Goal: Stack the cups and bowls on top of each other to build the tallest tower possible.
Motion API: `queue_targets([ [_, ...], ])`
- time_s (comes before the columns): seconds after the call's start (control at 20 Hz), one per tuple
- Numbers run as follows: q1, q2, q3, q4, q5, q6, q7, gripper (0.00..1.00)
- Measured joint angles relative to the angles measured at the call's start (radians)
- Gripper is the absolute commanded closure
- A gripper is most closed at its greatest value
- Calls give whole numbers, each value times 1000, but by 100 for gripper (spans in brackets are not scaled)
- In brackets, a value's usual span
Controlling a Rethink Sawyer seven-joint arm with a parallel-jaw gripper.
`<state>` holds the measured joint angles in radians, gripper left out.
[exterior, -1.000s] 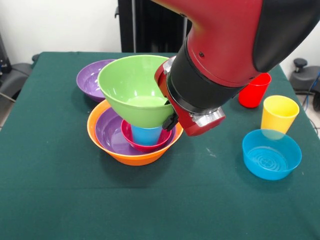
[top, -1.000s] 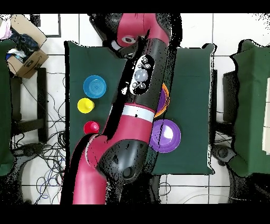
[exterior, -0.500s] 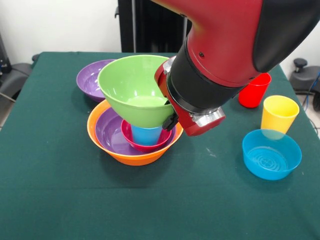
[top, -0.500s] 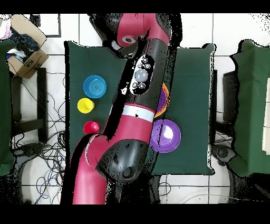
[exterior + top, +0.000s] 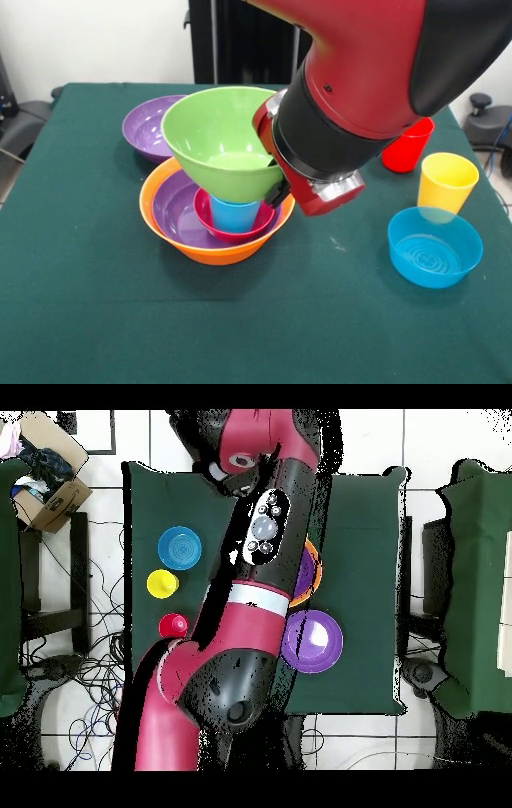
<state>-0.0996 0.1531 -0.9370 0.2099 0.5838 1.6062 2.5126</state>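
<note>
Seating the glossy lime-green plastic bowl [image 5: 220, 142] level on the blue plastic cup [image 5: 234, 216] needs centring; the hand's [image 5: 276, 188] state: closed on the bowl's rim.

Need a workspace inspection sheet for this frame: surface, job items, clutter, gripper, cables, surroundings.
Surface: green tablecloth, flat.
Job's things: tower of large orange bowl, purple bowl, pink-red bowl and blue cup; lime green bowl held tilted above the cup. Second purple bowl behind. Red cup, yellow cup and blue bowl stand apart.
Clutter: nothing seen on the table.
Gripper: mostly behind the wrist at the green bowl's rim; closed, holding the bowl.
Cables: tangled on the floor.
Surroundings: cardboard box, tiled floor.
</note>
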Motion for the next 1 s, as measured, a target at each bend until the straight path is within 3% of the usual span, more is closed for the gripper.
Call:
queue_targets([
  [0.55,48,-22,29,107,0,0,0,100],
  [1.0,49,-26,29,113,0,0,0,100],
])
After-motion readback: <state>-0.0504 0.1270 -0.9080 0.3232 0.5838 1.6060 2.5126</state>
